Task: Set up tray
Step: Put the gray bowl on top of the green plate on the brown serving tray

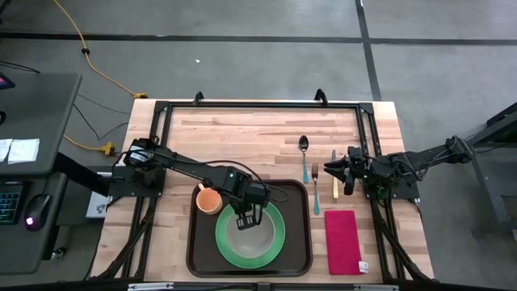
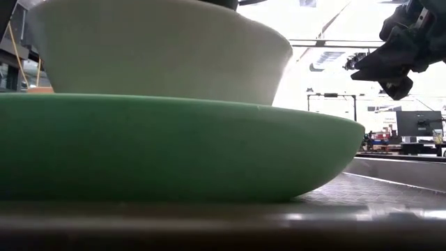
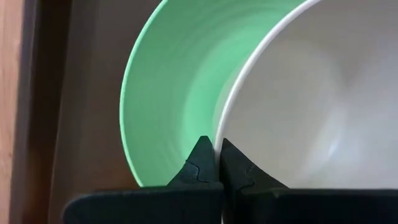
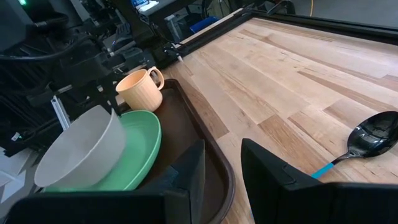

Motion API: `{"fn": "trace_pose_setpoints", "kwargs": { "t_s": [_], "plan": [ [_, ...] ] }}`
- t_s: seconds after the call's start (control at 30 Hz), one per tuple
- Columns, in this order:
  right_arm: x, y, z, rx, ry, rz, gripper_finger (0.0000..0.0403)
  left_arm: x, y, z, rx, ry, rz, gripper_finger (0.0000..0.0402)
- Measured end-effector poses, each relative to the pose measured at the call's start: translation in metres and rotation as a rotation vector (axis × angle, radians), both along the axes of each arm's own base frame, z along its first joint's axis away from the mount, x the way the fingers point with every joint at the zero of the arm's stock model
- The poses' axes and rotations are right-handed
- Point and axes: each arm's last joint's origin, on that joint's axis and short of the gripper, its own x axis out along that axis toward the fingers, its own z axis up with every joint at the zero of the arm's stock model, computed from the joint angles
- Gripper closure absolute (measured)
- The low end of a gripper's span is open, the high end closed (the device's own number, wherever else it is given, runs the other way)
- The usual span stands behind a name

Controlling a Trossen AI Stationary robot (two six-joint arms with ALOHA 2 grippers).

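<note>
**Bowl held on the green plate, in the tray at the near edge**

Nearest the front edge of the table (image 1: pixel 242 129) lies the tray (image 1: pixel 199 250), a dark brown rectangle with rounded corners and a raised rim, set slightly left of centre. On it rests a green plate (image 1: pixel 275 242), and on the plate stands a white bowl (image 1: pixel 245 236), tilted in the right wrist view so that one side lifts off the plate. The bowl looks empty inside. A peach mug (image 1: pixel 208 200) with a handle stands in the tray's far left corner, just beside the plate; it looks empty.

The left gripper (image 3: pixel 217 149) reaches in from the left side of the table, the arm stretched diagonally over the tray, its fingers (image 3: pixel 200 163) pinched shut on the bowl's rim at the side toward the mug.

To the right of the tray, on bare wood, a red napkin (image 1: pixel 342 241) lies near the front edge. Beyond it a fork (image 1: pixel 316 192) with a blue handle lies just beside the tray, a knife (image 1: pixel 334 176) next to that, and a spoon (image 1: pixel 304 150) farther back.

The right gripper (image 1: pixel 333 170) hovers over the knife, arm coming in from the right edge, its fingers (image 4: pixel 189 171) parted with a gap between them and holding nothing.
</note>
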Motion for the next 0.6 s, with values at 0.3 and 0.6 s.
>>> {"fn": "trace_pose_setpoints", "kwargs": {
  "t_s": [0.3,0.6],
  "plan": [
    [0.000,0.000,0.000,0.000,0.000,0.000,0.0320,-0.001,-0.001,-0.017,-0.050,0.003,0.007,0.0386],
    [0.000,0.000,0.000,0.002,0.000,-0.001,0.0320,0.000,-0.001,-0.016,-0.053,-0.007,0.006,0.0386]
  ]
}}
